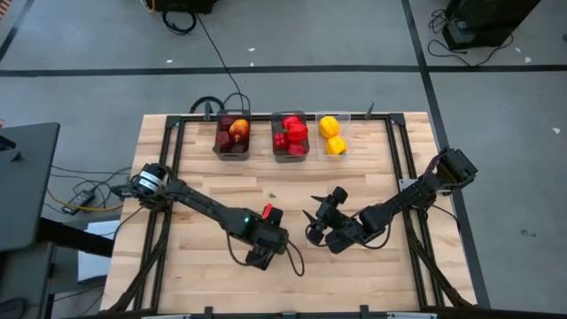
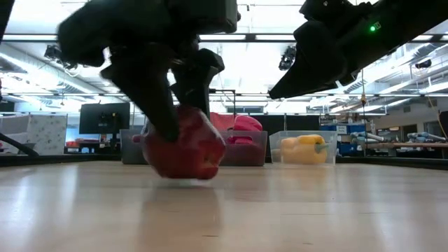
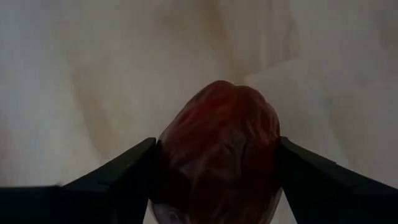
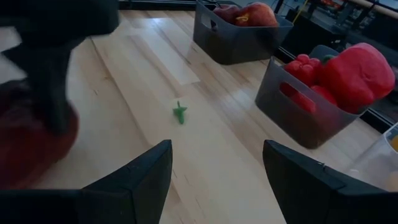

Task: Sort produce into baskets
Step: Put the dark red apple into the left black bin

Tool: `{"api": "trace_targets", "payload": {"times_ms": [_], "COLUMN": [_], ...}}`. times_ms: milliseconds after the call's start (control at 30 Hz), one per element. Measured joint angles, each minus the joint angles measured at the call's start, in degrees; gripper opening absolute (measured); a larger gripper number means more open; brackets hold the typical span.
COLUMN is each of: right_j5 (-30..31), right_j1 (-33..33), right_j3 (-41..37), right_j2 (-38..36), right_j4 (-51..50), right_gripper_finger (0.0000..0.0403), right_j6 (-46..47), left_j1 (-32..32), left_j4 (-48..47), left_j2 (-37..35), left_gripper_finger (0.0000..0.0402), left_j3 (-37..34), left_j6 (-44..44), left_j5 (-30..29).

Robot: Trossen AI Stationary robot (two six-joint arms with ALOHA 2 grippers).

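Currently your left gripper (image 1: 269, 215) sits low at mid-table, its fingers (image 3: 118, 177) flanking a dark red apple (image 3: 217, 155) that they carry just above the wooden table (image 1: 204, 266); in the left wrist view both fingers meet the fruit's sides, though you cannot tell whether the grip is firm; in the low view the apple hangs just clear of the tabletop. Your right gripper (image 1: 312, 221) waits just beside it with its jaws apart and nothing between them. Along the far edge stand three baskets: a grey basket (image 1: 232, 137) with apples, a second grey basket (image 1: 290, 137) with red peppers, a clear basket (image 1: 332, 136) with yellow peppers; a small green stem (image 4: 180, 112) lies on the wood.
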Motion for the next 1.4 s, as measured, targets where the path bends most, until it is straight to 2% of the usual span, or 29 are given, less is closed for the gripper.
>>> {"api": "trace_targets", "payload": {"times_ms": [233,400,567,667,867,1000,1267,1400], "right_j5": [0.0,-0.1,-0.2,-0.2,-0.2,-0.2,-0.2,-0.2], "right_j1": [0.0,0.0,0.0,0.0,0.0,0.0,0.0,0.0], "right_j3": [0.0,0.0,0.0,0.0,0.0,0.0,0.0,0.0], "right_j2": [0.0,0.0,0.0,0.0,0.0,0.0,0.0,0.0], "right_j4": [0.0,-0.1,-0.2,-0.3,-0.3,-0.3,-0.3,-0.4], "right_gripper_finger": [0.0261,0.0261,0.0261,0.0261,0.0261,0.0261,0.0261,0.0261], "right_j6": [0.0,0.0,0.2,1.0,1.6,1.7,2.3,2.7], "left_j1": [2.9,5.5,9.2,13.2,24.4,32.0,40.2,42.2], "left_j4": [-4.6,-8.9,-14.0,-16.1,-14.1,-11.1,1.2,4.8], "left_j2": [-1.1,-3.7,-10.0,-15.9,-28.8,-34.3,-36.2,-35.7], "left_gripper_finger": [0.0305,0.0305,0.0307,0.0308,0.0307,0.0311,0.0341,0.0348], "left_j3": [1.0,1.0,0.6,-2.1,-10.2,-15.5,-26.6,-29.1], "left_j6": [-4.4,-5.6,-4.0,-2.8,-3.0,-2.9,4.1,6.3], "left_j5": [-1.7,-6.8,-11.6,-15.0,-19.3,-21.9,-21.9,-22.3]}}
